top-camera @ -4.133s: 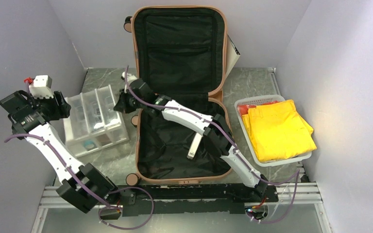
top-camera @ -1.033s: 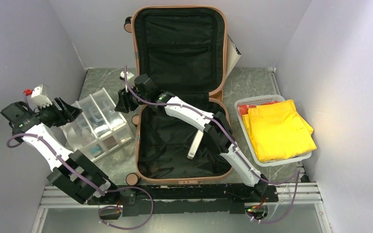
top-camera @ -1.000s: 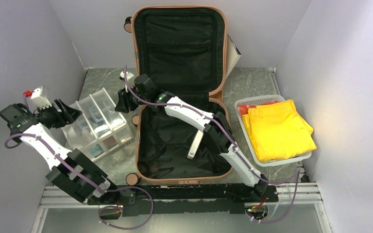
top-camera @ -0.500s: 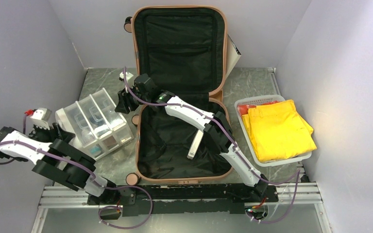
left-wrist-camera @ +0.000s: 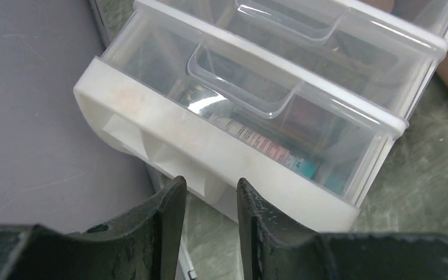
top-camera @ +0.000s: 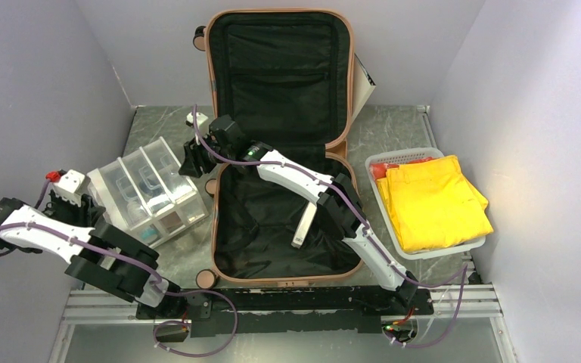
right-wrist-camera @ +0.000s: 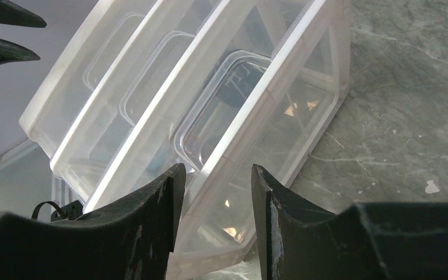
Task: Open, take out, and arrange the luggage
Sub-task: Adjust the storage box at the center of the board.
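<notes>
Luggage (top-camera: 280, 76): salmon-pink shell, open at the middle of the desk (top-camera: 393, 128) — lid upright against the back wall, base flat, black lining showing in both halves.
Inside the base: a slim pale object (top-camera: 302, 225) lies on the lining, beside the right arm.
Drawer unit (top-camera: 147, 193): clear plastic with a white frame, tilted, just left of the luggage base; small items show through its drawers.
Right gripper (top-camera: 192, 160): reaches across the luggage's left edge to the unit's upper corner. The wrist view (right-wrist-camera: 216, 169) shows the jaws apart, with a white frame rail of the unit (right-wrist-camera: 210, 99) running between them; no firm grip shows.
Left gripper (top-camera: 85, 206): at the unit's near-left end. In its wrist view (left-wrist-camera: 210, 184) the jaws stand a narrow gap apart, holding nothing — the unit's white base (left-wrist-camera: 210, 157) lies just beyond the tips.
Basket (top-camera: 401, 156): white, right of the luggage, with a folded yellow cloth (top-camera: 433, 200) on top.
</notes>
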Motion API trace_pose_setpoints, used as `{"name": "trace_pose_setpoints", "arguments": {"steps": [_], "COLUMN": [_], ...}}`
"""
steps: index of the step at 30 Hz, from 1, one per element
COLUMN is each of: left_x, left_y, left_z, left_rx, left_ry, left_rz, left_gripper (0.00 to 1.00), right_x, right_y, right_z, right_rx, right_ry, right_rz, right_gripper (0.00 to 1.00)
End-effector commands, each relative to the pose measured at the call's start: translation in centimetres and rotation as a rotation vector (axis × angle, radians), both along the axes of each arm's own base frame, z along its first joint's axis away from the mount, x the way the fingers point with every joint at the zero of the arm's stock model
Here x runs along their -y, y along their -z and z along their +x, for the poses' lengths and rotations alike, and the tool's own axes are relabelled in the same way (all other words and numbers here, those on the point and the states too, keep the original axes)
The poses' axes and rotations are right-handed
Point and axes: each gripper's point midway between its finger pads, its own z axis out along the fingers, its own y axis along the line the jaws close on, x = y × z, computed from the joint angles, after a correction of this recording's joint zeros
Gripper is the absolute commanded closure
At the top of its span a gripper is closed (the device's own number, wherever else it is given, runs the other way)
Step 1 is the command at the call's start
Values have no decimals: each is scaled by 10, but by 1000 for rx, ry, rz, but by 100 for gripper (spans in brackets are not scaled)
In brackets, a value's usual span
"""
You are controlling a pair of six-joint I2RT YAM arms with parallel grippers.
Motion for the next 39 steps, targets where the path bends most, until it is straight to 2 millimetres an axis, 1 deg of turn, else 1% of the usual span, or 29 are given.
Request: {"name": "trace_pose_setpoints", "arguments": {"steps": [1, 6, 11, 14, 19, 25, 29, 31, 32, 36, 38, 39], "left_x": [-4, -9, -12, -8, -5, 8, 11, 11, 12, 21, 22, 22], "left_y": [-10, 0, 18, 25, 35, 45, 53, 54, 54, 51, 45, 40], "left_z": [-2, -6, -5, -4, 6, 19, 29, 32, 33, 35, 38, 41], "left_rx": [49, 19, 11, 27, 44, 67, 75, 87, 89, 116, 130, 141], "left_ry": [127, 158, 177, 215, 242, 275, 275, 273, 272, 299, 291, 278], "left_rz": [201, 279, 258, 239, 191, 163, 159, 137, 113, 13, -34, -50], "left_gripper": [57, 57, 57, 56, 56, 55, 56, 60, 63, 79, 92, 95], "right_x": [6, 6, 6, 7, 8, 7, 6, 6, 6, 6, 5, 5], "right_y": [-22, -21, -24, -26, -27, -31, -33, -32, -31, -22, -16, -13], "right_z": [0, -3, -4, -4, -6, -11, -14, -13, -12, -7, -4, -4], "right_rx": [22, 10, 13, 21, 25, 33, 38, 47, 50, 62, 62, 60], "right_ry": [-5, -10, -15, -17, -18, -29, -35, -35, -34, -19, -13, -12], "right_rz": [21, 20, 24, 25, 21, 23, 24, 21, 17, 2, -4, -9], "right_gripper": [51, 51, 51, 51, 50, 50, 50, 50, 50, 49, 49, 48]}}
